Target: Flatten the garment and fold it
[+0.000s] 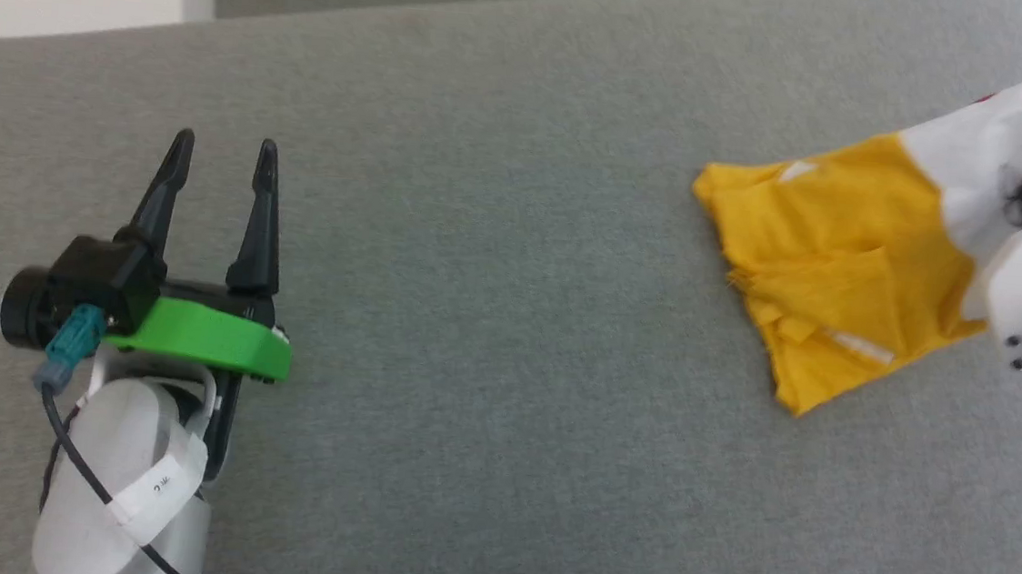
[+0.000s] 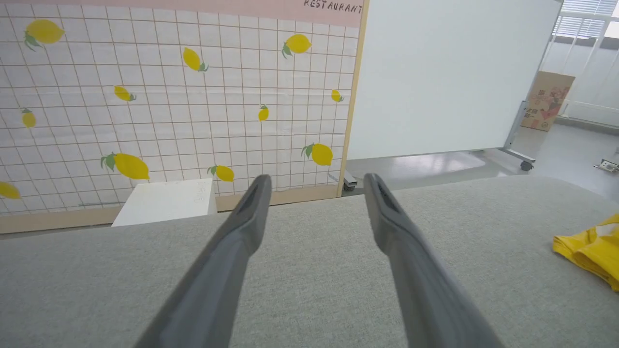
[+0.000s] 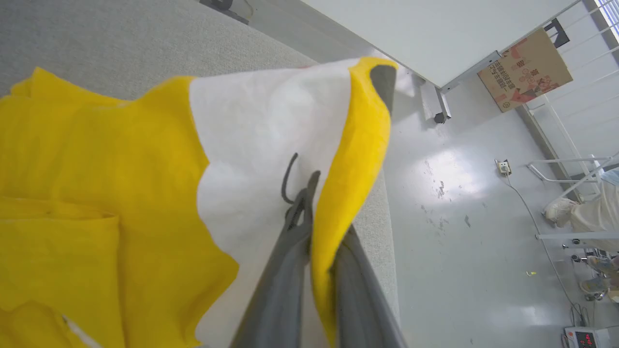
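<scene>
The yellow T-shirt (image 1: 842, 249) is bunched in a loose, creased heap at the right side of the grey cloth-covered worktop (image 1: 494, 276), close to its right edge. Most of it rests on the cloth. Its right-hand part, which carries a large white patch (image 3: 261, 140), is raised off the surface.

The right hand (image 3: 319, 203) is pinched tight on that raised part. In the right wrist view its two dark fingers (image 3: 285, 270) lie almost together, with a fold of yellow cloth running between them and the white patch just to their left. A thin dark line of the print curls on the white beside the fingertips. A dark grey mark sits at the topmost point of the lifted cloth. In the head view this hand is blurred at the right edge, with its pale wrist below the white patch.

The left hand (image 1: 226, 144) is at the near left, well apart from the T-shirt. Its fingers are spread wide, point toward the far side and hold nothing. They hover over bare grey cloth.

Beyond the far edge of the worktop the left wrist view shows a tiled wall panel with lemons (image 2: 169, 96), a small white box (image 2: 167, 200) below it, a plain white board (image 2: 445, 77) on a wheeled frame, and a cardboard box (image 2: 546, 101) on the shiny pale floor (image 2: 570, 150).
</scene>
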